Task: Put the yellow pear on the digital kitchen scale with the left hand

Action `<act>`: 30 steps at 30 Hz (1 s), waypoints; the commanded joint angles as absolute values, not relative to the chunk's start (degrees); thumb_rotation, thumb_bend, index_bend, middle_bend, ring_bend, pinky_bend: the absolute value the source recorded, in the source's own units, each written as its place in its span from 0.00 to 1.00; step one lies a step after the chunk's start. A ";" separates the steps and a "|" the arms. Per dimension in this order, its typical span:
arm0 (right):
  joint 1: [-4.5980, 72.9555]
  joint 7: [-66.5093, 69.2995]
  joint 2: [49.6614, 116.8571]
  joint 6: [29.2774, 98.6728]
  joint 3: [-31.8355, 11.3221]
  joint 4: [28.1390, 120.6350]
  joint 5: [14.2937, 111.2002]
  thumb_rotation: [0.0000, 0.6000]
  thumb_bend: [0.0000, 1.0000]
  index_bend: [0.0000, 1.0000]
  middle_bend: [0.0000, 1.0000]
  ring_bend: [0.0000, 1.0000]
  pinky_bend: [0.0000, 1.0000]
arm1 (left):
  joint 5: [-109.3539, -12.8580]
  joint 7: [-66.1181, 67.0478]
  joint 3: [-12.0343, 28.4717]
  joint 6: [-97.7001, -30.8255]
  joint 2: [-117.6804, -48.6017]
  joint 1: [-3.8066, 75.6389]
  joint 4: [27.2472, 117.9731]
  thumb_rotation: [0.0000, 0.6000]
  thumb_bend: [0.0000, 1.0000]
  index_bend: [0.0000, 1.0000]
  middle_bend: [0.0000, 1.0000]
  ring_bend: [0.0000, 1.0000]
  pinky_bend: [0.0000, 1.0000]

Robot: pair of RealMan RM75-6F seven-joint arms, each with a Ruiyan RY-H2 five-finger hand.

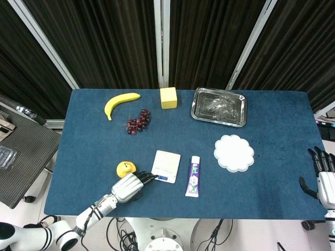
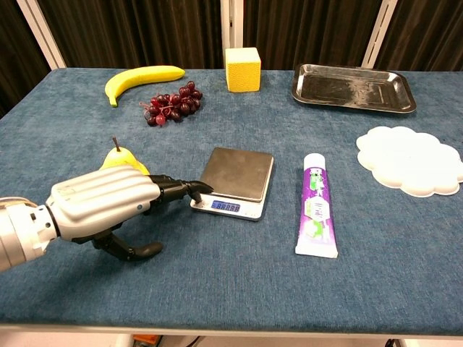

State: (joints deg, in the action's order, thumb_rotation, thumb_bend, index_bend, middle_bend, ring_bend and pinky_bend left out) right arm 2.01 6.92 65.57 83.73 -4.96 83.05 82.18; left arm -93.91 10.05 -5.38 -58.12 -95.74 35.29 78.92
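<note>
The yellow pear [image 1: 126,168] [image 2: 121,157] stands upright on the blue table, left of the digital kitchen scale [image 1: 166,165] [image 2: 237,177]. My left hand [image 1: 129,186] [image 2: 108,202] lies low in front of the pear and hides its lower part in the chest view. It holds nothing. Its fingers stretch toward the scale and the dark fingertips [image 2: 195,189] touch the scale's front left corner, with the thumb hanging below. The scale's display glows blue and its platform is bare. My right hand [image 1: 324,178] hangs off the table's right edge with fingers spread.
A purple-and-white toothpaste tube [image 2: 315,204] lies right of the scale. A white scalloped plate [image 1: 234,152] and a metal tray [image 1: 219,106] sit at the right. Along the back are a yellow cube [image 1: 168,98], dark grapes [image 1: 137,121] and a banana [image 1: 119,102].
</note>
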 commanded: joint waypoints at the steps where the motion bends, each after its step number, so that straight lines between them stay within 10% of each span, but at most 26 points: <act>1: 1.98 7.01 65.51 83.89 -5.06 83.07 82.16 1.00 0.29 0.00 0.00 0.00 0.00 | -94.10 10.00 -5.23 -58.57 -95.68 35.26 79.08 1.00 0.36 0.08 0.19 0.21 0.47; 18: 1.89 6.52 65.22 84.87 -5.15 84.06 82.78 1.00 0.29 0.00 0.00 0.00 0.00 | -100.72 7.33 -0.45 -80.51 -92.74 29.86 83.63 1.00 0.35 0.07 0.09 0.11 0.32; 22: 1.74 6.28 64.90 85.62 -5.35 84.68 82.99 1.00 0.29 0.00 0.00 0.00 0.00 | -94.43 7.96 0.61 -77.30 -89.31 28.65 86.54 1.00 0.32 0.04 0.06 0.02 0.15; 30: 1.52 5.30 64.36 86.05 -5.38 85.88 82.92 1.00 0.29 0.00 0.00 0.00 0.00 | -83.83 7.15 0.10 -65.64 -87.61 29.08 86.84 1.00 0.25 0.03 0.04 0.00 0.11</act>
State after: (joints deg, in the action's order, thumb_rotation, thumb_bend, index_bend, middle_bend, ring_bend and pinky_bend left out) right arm 1.52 5.36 64.39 86.10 -5.39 85.83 82.97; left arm -86.52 7.64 0.09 -68.55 -88.13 29.03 86.75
